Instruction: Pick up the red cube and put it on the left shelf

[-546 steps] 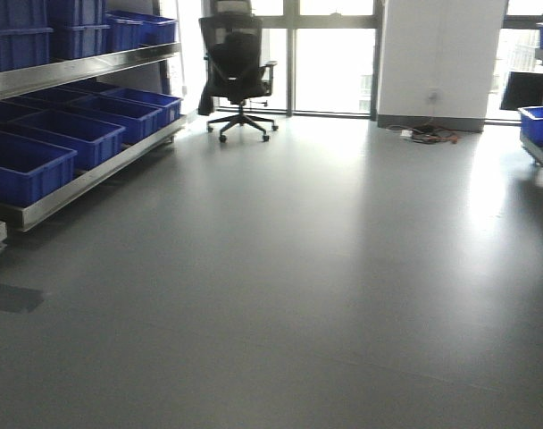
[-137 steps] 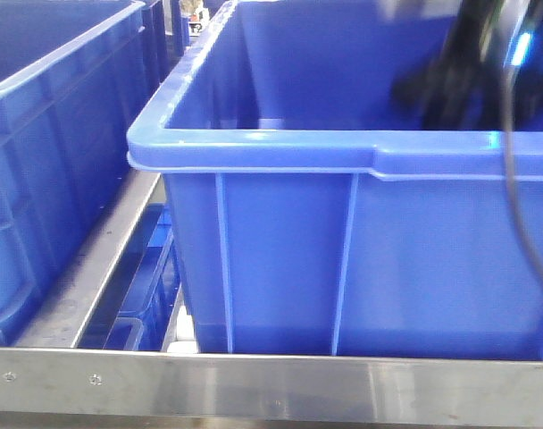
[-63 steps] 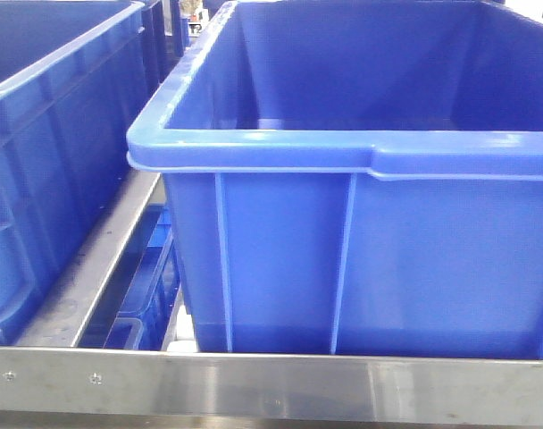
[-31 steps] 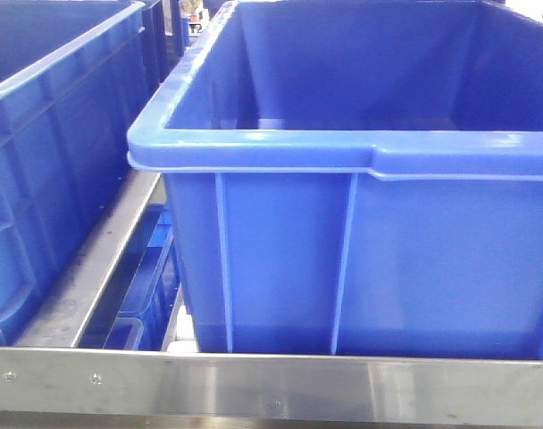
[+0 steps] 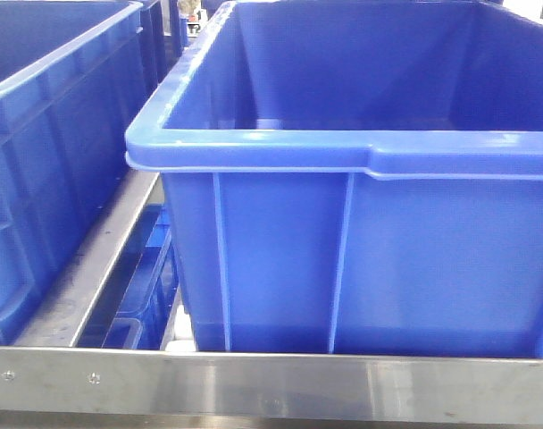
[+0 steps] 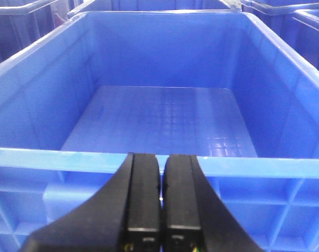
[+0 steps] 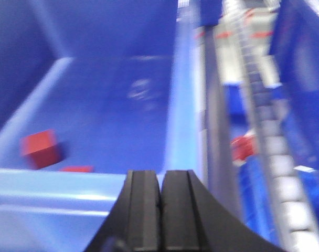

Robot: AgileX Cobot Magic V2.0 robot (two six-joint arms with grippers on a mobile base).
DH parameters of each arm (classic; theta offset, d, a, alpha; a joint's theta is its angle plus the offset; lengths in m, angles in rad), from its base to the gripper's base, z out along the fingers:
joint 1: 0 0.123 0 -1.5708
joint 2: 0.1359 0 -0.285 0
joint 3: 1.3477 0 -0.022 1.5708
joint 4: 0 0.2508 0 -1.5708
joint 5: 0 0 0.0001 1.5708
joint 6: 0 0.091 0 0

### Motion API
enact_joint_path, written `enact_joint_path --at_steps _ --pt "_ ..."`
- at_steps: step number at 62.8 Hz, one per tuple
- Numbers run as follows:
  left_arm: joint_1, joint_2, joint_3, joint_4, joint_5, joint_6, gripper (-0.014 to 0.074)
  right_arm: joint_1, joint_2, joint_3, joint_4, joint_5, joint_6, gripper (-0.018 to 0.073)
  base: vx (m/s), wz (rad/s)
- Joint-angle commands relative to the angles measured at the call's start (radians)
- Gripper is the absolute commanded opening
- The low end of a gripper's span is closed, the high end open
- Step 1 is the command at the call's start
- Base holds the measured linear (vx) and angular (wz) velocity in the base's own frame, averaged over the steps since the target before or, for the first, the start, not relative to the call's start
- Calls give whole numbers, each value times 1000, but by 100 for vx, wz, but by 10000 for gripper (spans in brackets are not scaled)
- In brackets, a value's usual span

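Note:
A red cube (image 7: 40, 148) lies on the floor of a blue bin (image 7: 112, 94), near its left wall, in the right wrist view. A second flat red patch (image 7: 76, 169) shows just behind the bin's near rim. My right gripper (image 7: 160, 181) is shut and empty, outside the bin in front of its near rim, right of the cube. My left gripper (image 6: 161, 163) is shut and empty, in front of the near rim of an empty blue bin (image 6: 159, 113). Neither gripper shows in the front view, and neither does the cube.
The front view is filled by a large blue bin (image 5: 361, 152) on a metal shelf rail (image 5: 271, 384), with another blue bin (image 5: 39, 143) to its left. In the right wrist view a roller track (image 7: 275, 152) and a red part (image 7: 243, 147) lie right of the bin.
The base came from the open floor up to the shelf of blue bins. An arm that reached over the bin 2.2 s ago is gone from the front view. The view has barely shifted since.

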Motion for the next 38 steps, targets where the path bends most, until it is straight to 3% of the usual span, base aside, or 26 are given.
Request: enact_joint_path --at_steps 1,9,38 --pt "-1 -13 24 -7 -78 -6 90 -33 -3 26 5 -221 -19 46 0 0" --pt "-1 -13 24 -7 -78 -6 90 -60 -42 114 5 -369 -19 46 0 0" --pt "-1 -13 24 -7 -78 -6 90 -84 -124 116 0 -305 -20 46 0 0"
